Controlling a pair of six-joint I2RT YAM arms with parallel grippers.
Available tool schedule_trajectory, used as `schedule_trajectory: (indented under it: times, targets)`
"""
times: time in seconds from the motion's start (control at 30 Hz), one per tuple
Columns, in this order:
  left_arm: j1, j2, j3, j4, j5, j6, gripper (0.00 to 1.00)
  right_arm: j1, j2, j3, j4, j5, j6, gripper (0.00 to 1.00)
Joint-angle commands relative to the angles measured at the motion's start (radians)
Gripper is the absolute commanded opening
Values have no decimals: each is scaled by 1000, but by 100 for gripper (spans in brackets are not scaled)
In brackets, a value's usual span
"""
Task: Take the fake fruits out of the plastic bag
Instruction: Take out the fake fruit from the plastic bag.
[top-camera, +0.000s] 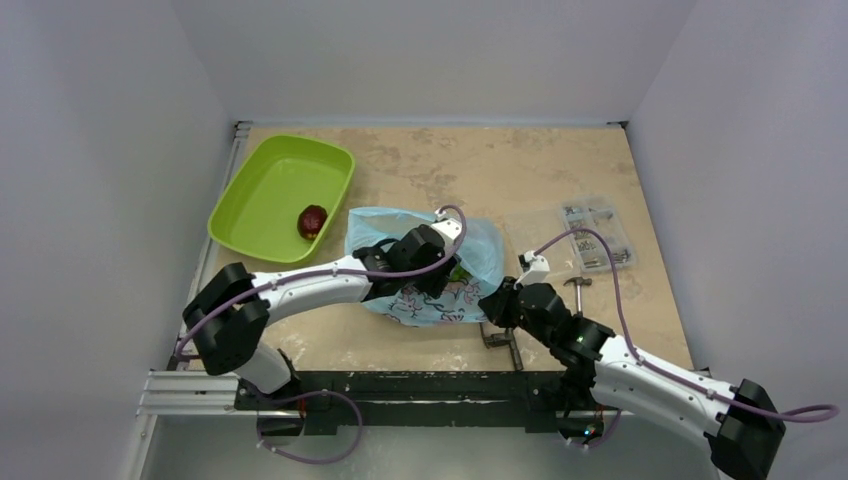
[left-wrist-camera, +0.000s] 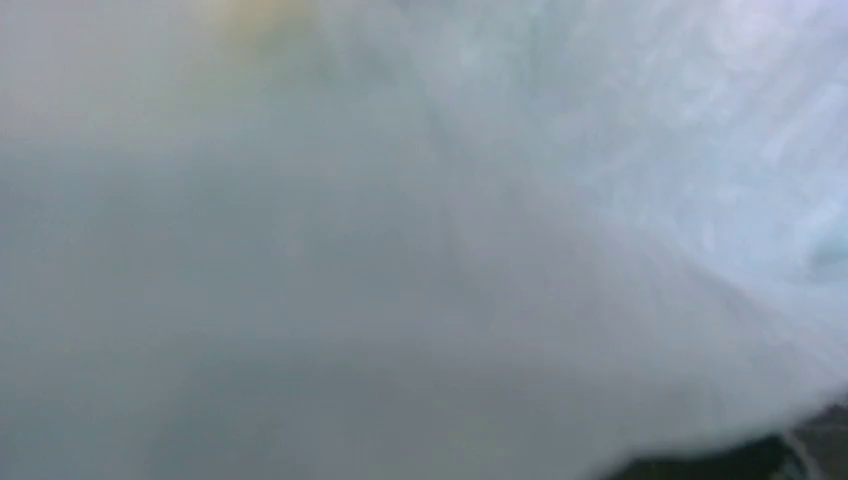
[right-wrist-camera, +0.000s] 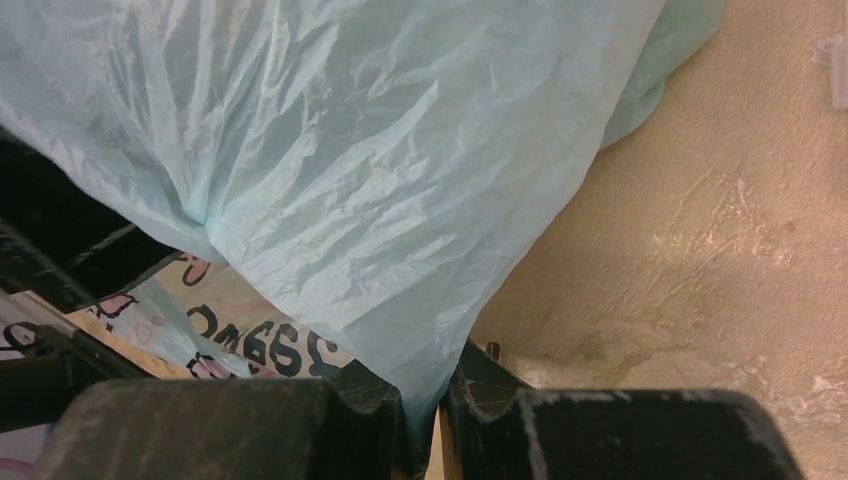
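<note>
The light-blue plastic bag (top-camera: 483, 248) with pink and black prints lies mid-table. My left gripper (top-camera: 452, 270) reaches into its mouth; its fingers are hidden by the film, and a bit of green fruit (top-camera: 459, 272) shows beside it. The left wrist view is filled by blurred pale bag film (left-wrist-camera: 600, 150), with a faint yellow blur (left-wrist-camera: 250, 15) at the top. My right gripper (top-camera: 494, 304) is shut on a pinch of the bag's near right edge; its fingers (right-wrist-camera: 372, 412) clamp the film (right-wrist-camera: 350, 150). A dark red fruit (top-camera: 312, 221) lies in the lime-green tray (top-camera: 250, 195).
A clear plastic parts box (top-camera: 597, 238) sits at the right of the table. A metal clamp (top-camera: 500, 338) is at the near edge, just left of my right wrist. The tray stands at the far left, and white walls close in on three sides.
</note>
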Motion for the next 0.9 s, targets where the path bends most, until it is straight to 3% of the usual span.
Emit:
schedule_trajectory:
  times: [0.0,0.2,0.33,0.47,0.63,0.77,0.87]
  targets:
    - [-1,62,69,51,-99,136,58,3,1,0,16,19,-9,11]
    - [3,98,96,-39,-303,163,60,4,-5,-2,16,15,-10,11]
    - [18,107,86,-73,-381,163,67,3,-1,-2,22,13,-11,11]
    - [60,116,66,-99,-353,129,77,3,7,0,22,12,-13,11]
    - [95,135,36,-97,-252,107,82,4,11,-1,28,8,-15,11]
    - [103,184,30,-95,-195,81,81,3,27,2,32,6,-15,11]
    - [103,214,32,-100,-177,76,73,3,36,5,33,5,-17,11]
